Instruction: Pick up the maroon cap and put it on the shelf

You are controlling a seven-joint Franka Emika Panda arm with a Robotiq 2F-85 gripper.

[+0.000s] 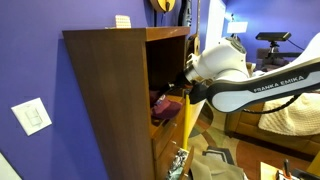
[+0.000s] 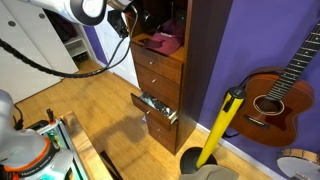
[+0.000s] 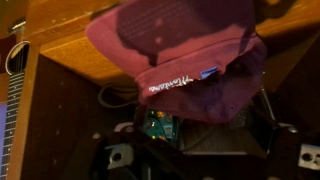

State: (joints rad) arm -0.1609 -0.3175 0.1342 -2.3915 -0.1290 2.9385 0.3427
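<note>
The maroon cap (image 3: 180,50) fills the top of the wrist view, resting against the yellowish inner board of the shelf (image 3: 70,55). In both exterior views the cap (image 1: 160,103) (image 2: 161,42) lies in an open compartment of the tall brown shelf (image 1: 105,95) (image 2: 208,70). My gripper (image 1: 180,88) (image 2: 130,22) reaches into that compartment right beside the cap. In the wrist view the gripper (image 3: 190,130) shows only as dark fingers spread wide below the cap, and looks open. I cannot see whether a finger still touches the cloth.
Below the compartment are drawers, one pulled open (image 2: 155,108) with clutter inside. A yellow pole (image 2: 220,125) and a guitar (image 2: 275,100) lean by the purple wall. A tan sofa (image 1: 290,115) stands behind the arm. A small green circuit board (image 3: 160,125) shows below the cap.
</note>
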